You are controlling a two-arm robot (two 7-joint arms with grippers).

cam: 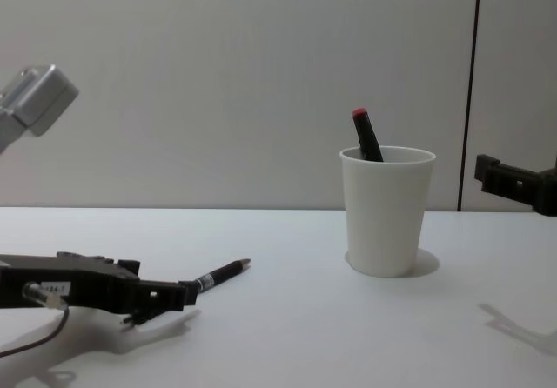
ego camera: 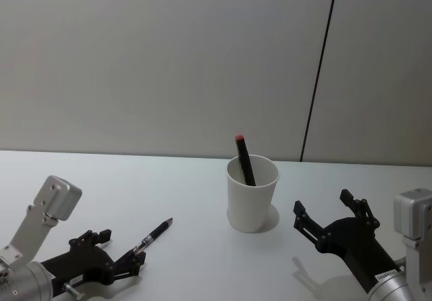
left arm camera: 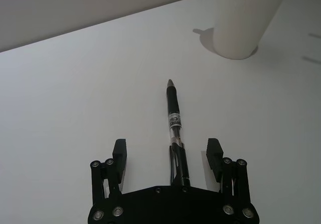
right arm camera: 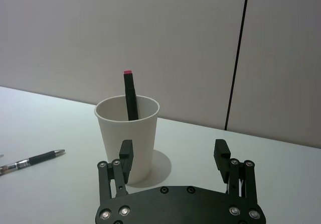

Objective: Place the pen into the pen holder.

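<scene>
A black pen (ego camera: 156,232) with a clear barrel lies flat on the white table, tip toward the pen holder. My left gripper (ego camera: 121,250) is low at the table and open. In the left wrist view its fingers (left arm camera: 119,148) stand on either side of the rear end of the pen (left arm camera: 173,116) without touching it. The pen holder (ego camera: 253,200) is a white paper cup standing upright at mid-table, with a black marker (ego camera: 244,159) with a red end leaning inside. My right gripper (ego camera: 324,205) hovers open to the right of the cup, holding nothing.
The table (ego camera: 182,186) is white and bare around the pen and cup. A grey wall with a dark vertical seam (ego camera: 318,78) stands behind the table's far edge.
</scene>
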